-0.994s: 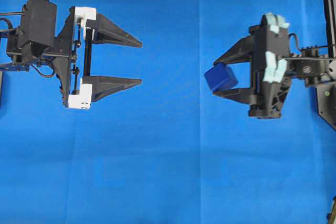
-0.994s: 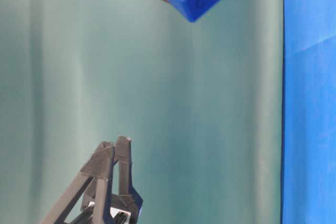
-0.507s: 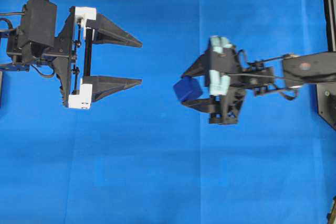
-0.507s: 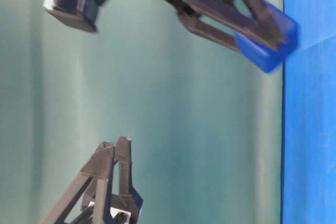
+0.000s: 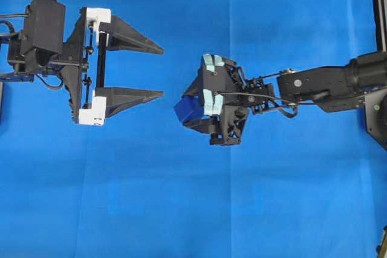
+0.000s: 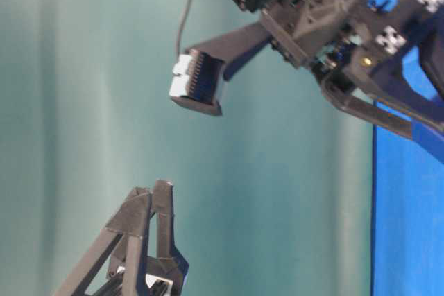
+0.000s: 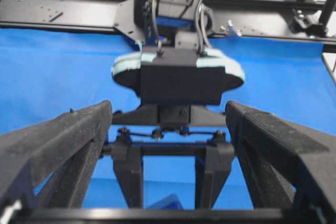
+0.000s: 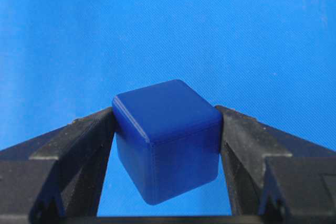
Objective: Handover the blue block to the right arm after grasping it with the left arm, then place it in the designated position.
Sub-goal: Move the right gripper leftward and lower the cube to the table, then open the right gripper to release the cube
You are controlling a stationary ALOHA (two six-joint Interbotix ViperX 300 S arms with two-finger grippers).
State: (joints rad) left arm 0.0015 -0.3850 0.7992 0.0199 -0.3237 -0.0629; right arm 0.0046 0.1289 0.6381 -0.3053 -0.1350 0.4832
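Observation:
The blue block is pinched between the fingers of my right gripper, the one with pale teal pieces, near the middle of the blue cloth. In the right wrist view the blue block sits tilted between both black fingers, with cloth below it. My left gripper, with white brackets, stands open and empty to the left, apart from the block. From the left wrist view the right gripper faces me, and a corner of the block shows low down. In the table-level view the block's edge is close to the cloth.
A black frame runs along the right edge of the overhead view. A black rail borders the far side of the cloth in the left wrist view. A green backdrop fills the table-level view.
My right arm has reached leftward and lower toward the cloth, carrying the blue block with it. The left arm has not moved and stays open.

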